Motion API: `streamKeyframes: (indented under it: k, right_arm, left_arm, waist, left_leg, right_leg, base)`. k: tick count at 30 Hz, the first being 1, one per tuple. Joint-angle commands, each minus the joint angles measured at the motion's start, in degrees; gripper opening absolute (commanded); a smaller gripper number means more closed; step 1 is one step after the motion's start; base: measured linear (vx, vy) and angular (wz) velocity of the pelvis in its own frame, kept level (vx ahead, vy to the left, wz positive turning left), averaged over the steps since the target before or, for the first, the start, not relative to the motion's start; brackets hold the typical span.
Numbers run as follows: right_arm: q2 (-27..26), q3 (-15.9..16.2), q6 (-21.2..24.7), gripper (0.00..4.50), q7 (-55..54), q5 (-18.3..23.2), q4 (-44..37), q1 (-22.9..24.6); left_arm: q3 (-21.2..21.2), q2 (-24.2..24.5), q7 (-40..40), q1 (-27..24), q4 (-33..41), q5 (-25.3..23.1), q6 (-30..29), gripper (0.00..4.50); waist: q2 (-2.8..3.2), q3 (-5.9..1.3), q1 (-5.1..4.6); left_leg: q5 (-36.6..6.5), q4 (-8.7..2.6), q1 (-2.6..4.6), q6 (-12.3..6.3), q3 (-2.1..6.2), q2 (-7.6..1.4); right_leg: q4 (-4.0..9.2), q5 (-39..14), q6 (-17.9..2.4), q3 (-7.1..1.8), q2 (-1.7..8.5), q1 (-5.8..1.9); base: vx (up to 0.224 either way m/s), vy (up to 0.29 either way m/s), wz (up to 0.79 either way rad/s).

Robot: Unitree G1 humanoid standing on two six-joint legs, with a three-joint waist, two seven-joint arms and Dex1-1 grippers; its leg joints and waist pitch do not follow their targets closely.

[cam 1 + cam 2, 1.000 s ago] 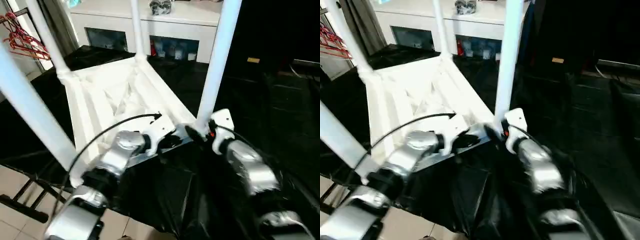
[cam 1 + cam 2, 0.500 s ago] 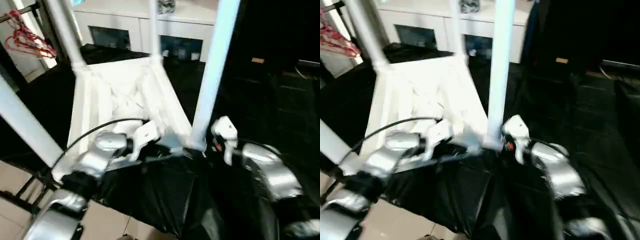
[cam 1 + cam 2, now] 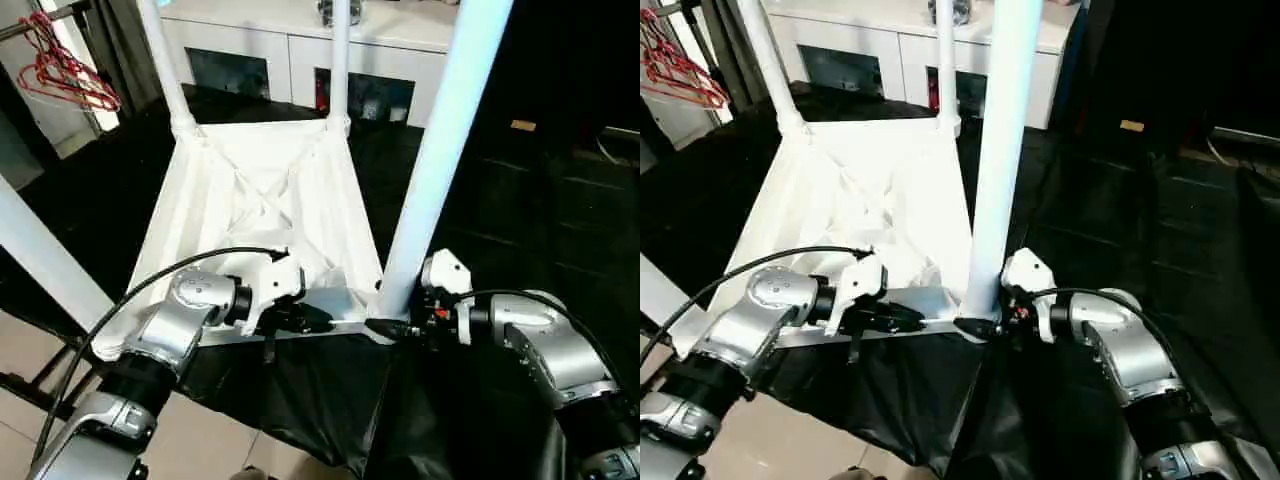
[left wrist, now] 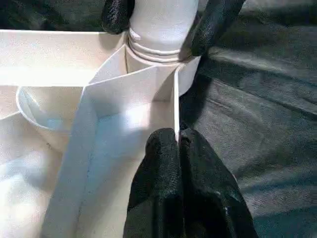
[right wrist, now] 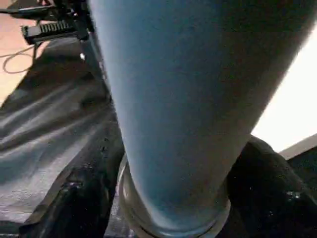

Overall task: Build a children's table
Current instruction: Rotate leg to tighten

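The children's table lies upside down, its white tabletop (image 3: 260, 190) showing the X-ribbed underside, with all legs standing up in the corner sockets. My left gripper (image 3: 315, 318) is shut on the thin near rim of the tabletop (image 4: 124, 94), just beside the near right corner. The near right leg (image 3: 440, 150) rises from that corner. My right gripper (image 3: 385, 325) holds the base of this leg (image 5: 183, 99), one black finger (image 4: 116, 15) pressed on each side just above the socket collar.
A black sheet (image 3: 520, 200) covers the work surface, and its near edge drops to a tiled floor (image 3: 200, 440). A white glass-door cabinet (image 3: 300, 50) stands behind. Red hangers (image 3: 65, 75) hang at the far left. The near left leg (image 3: 45, 260) slants across my left arm's side.
The head camera has shifted and steadied. My right gripper's fingers have closed in on the base of the near right leg. The left gripper has kept its hold on the rim.
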State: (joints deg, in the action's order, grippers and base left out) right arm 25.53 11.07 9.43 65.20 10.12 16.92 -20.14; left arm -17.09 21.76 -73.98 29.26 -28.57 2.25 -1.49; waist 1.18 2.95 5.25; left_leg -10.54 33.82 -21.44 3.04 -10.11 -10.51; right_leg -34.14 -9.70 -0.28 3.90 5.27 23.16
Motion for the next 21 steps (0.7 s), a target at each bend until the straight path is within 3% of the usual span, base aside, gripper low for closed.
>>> streamKeyframes:
  k: [1,2,4,9,12,16,17,19,20,21]
  right_arm:
    - [0.37,1.58,0.65,2.86,2.84,0.71,-0.6,-0.8]
    - [0.45,1.77,0.92,2.76,3.28,0.78,-0.62,-0.78]
    - [0.54,2.09,1.12,2.52,3.79,0.92,-0.72,-0.7]
    - [0.3,2.45,1.42,2.15,4.07,1.09,-0.85,-0.27]
    - [-1.5,1.91,1.67,2.06,2.18,1.55,-0.61,0.76]
    - [-4.92,0.68,-0.88,2.01,-4.38,0.13,2.17,1.6]
    - [-7.38,-0.54,-1.73,2.0,-10.75,-1.42,4.8,1.11]
    - [-8.91,-1.33,-1.69,1.99,-14.9,-2.32,6.53,0.63]
    - [-9.6,-1.69,-1.53,1.98,-16.77,-2.7,7.32,0.38]
    - [-11.02,-2.36,-1.33,1.98,-20.17,-3.18,9.0,-0.18]
  left_arm:
    - [-0.75,0.77,-1.63,-0.79,2.21,0.66,-1.02,0.0]
    - [-0.83,1.14,-2.18,-1.11,2.67,0.89,-1.46,0.0]
    - [-0.93,1.61,-2.68,-1.48,3.22,0.99,-1.9,0.0]
    - [-0.77,1.22,-1.46,-1.55,3.16,0.62,-1.54,0.0]
    - [-0.38,-0.72,3.27,-0.58,1.91,-0.67,-1.35,0.0]
    - [0.37,-3.6,9.15,1.21,0.07,-1.81,-2.59,0.0]
    - [0.65,-5.24,12.57,2.15,-0.84,-2.67,-3.55,0.0]
    - [0.73,-6.2,14.36,2.7,-1.4,-3.11,-4.03,0.0]
    - [0.76,-6.61,15.11,2.93,-1.65,-3.28,-4.23,0.0]
    - [0.92,-7.62,17.26,3.68,-2.57,-3.78,-4.61,0.0]
  waist:
    - [-0.86,-3.76,0.14]
    - [-1.39,-3.71,0.04]
    - [-1.13,-3.63,0.09]
    - [-1.45,-3.65,0.02]
    - [-1.37,-3.56,0.07]
    - [-1.2,-3.19,-0.2]
    - [-0.97,-3.22,-0.22]
    - [-1.24,-3.09,-0.62]
    - [-1.35,-3.09,-0.81]
    - [-0.89,-3.1,-0.83]
  left_leg:
    - [-10.91,-4.15,0.68,-3.97,0.44,-2.89]
    - [-11.49,-4.22,0.76,-3.81,0.37,-2.95]
    - [-11.96,-4.34,0.82,-3.32,0.45,-2.97]
    - [-12.53,-4.38,0.86,-2.53,0.46,-2.87]
    - [-13.32,-4.39,0.95,-2.22,0.46,-2.83]
    - [-17.49,-4.72,1.24,-0.37,0.63,-2.72]
    - [-18.48,-4.82,1.28,0.33,0.89,-2.66]
    - [-19.58,-4.88,1.27,1.24,0.96,-2.43]
    - [-19.83,-5.02,1.03,1.31,1.25,-2.4]
    - [-20.07,-5.06,1.09,1.43,1.31,-2.43]
  right_leg:
    - [3.37,-12.99,-13.23,-2.39,3.38,-2.66]
    - [3.47,-13.2,-13.24,-2.4,3.33,-2.61]
    - [3.47,-13.44,-13.22,-2.44,3.35,-2.53]
    - [3.42,-12.37,-13.29,-2.54,3.36,-2.67]
    - [3.64,-13.32,-13.21,-2.58,3.43,-2.66]
    - [4.5,-19.92,-11.53,-2.6,3.5,-2.4]
    - [4.65,-22.19,-10.65,-2.5,3.64,-2.48]
    - [4.96,-24.87,-9.6,-2.41,3.55,-2.26]
    - [5.14,-26.8,-8.48,-2.26,3.69,-2.6]
    - [5.19,-27.19,-8.22,-2.26,3.71,-2.5]
  base:
    - [0.0,0.0,0.0]
    - [0.0,0.0,0.0]
    - [0.0,0.0,0.0]
    - [0.0,0.0,0.0]
    - [0.0,0.0,0.0]
    - [0.0,0.0,0.0]
    - [0.0,0.0,0.0]
    - [0.0,0.0,0.0]
    - [0.0,0.0,0.0]
    - [0.0,0.0,0.0]
